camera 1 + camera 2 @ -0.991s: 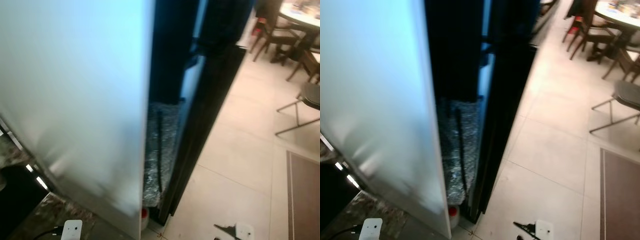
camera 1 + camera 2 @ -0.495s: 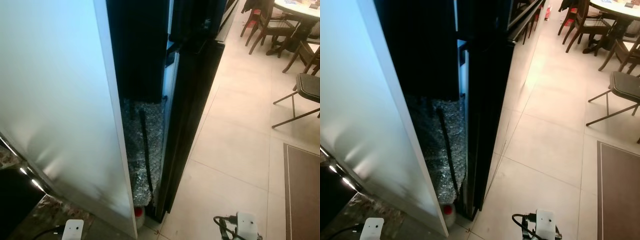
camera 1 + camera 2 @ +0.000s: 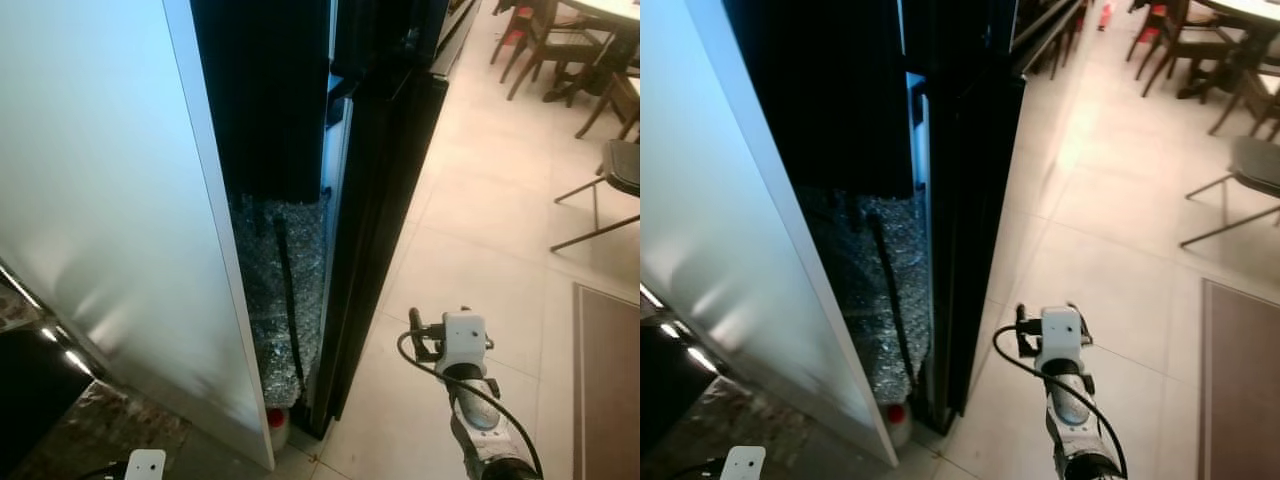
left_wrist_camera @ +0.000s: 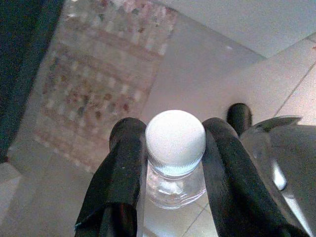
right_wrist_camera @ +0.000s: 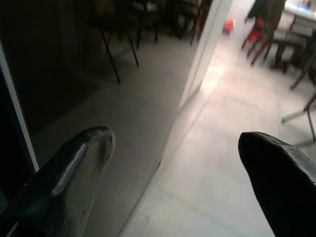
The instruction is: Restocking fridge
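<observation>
A: What has changed since the earlier frame?

B: The right arm (image 3: 470, 395) has risen into view at the near right, reaching forward over the tiled floor (image 3: 470, 250). One second ago only its tip showed at the bottom edge.

A: State of the right gripper (image 5: 173, 153)?

B: Its fingers (image 5: 74, 163) are spread wide apart with nothing between them, aimed past the black fridge (image 3: 385, 180) toward the far dining chairs (image 3: 545, 50).

A: And the left gripper (image 4: 170, 153)?

B: Its fingers (image 4: 123, 168) are clamped on the neck of a clear water bottle (image 4: 175, 163), one finger each side, just under the white cap (image 4: 175, 138).

A: Bottle orientation?

B: The long axis runs along the fingers; the cap points toward the wrist, away from the floor below.

A: Surroundings?

B: A white panel (image 3: 110, 200) stands at left; a foil-wrapped gap (image 3: 285, 290) lies between it and the fridge.
</observation>
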`<state>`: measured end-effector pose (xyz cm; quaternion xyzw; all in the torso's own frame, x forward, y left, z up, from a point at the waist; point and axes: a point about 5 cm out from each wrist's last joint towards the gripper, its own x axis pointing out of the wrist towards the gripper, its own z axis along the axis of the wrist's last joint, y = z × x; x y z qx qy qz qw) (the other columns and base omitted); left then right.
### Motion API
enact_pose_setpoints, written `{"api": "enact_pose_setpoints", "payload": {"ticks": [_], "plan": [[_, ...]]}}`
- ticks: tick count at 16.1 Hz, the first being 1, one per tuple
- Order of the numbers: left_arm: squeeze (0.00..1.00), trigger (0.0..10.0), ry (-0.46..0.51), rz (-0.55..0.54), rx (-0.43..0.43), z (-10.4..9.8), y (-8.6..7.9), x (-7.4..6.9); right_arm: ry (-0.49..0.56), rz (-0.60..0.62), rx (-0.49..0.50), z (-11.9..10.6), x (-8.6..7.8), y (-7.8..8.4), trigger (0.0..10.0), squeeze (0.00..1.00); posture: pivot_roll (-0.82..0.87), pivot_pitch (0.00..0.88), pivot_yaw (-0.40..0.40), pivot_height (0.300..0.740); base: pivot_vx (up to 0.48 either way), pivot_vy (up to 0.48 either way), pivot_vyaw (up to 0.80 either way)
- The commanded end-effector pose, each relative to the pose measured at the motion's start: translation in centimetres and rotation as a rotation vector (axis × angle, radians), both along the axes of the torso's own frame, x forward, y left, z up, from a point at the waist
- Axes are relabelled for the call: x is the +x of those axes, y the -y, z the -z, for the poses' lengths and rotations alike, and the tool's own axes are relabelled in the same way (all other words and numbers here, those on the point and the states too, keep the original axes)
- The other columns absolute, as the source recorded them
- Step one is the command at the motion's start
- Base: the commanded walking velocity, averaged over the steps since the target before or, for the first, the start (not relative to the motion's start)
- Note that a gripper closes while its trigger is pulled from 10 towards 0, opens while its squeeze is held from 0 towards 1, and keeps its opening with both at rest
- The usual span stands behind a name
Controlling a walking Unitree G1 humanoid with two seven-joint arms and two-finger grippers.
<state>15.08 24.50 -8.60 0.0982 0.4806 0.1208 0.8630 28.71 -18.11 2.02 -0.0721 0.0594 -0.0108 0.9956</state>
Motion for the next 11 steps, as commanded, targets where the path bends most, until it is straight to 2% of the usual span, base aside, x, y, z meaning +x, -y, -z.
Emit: {"api": "enact_pose_setpoints", "payload": {"ticks": [1,7,10,11], "plan": [[0.00,10.0,-0.024,-0.023,-0.008,0.6,0.5,-1.1,0.044,-0.017,0.006,-0.5,-0.1,0.0,10.0,0.00,0.12,0.000,-0.081,0.740,0.000,0.000,0.00],[0.00,10.0,-0.073,-0.042,-0.033,1.9,2.3,-4.2,0.130,0.019,-0.036,-0.4,-3.3,2.6,10.0,0.00,0.11,0.000,-0.101,0.740,0.000,0.000,0.00],[0.00,10.0,-0.088,-0.041,-0.020,2.1,2.3,-5.5,0.253,-0.025,-0.069,-3.2,-3.5,1.8,10.0,0.00,0.10,0.000,-0.096,0.740,0.000,0.000,0.00],[0.00,10.0,-0.065,-0.067,-0.018,2.1,1.8,-6.1,0.314,-0.063,-0.056,-5.1,-3.8,0.5,10.0,0.00,0.09,0.000,-0.064,0.740,0.000,0.000,0.00]]}}
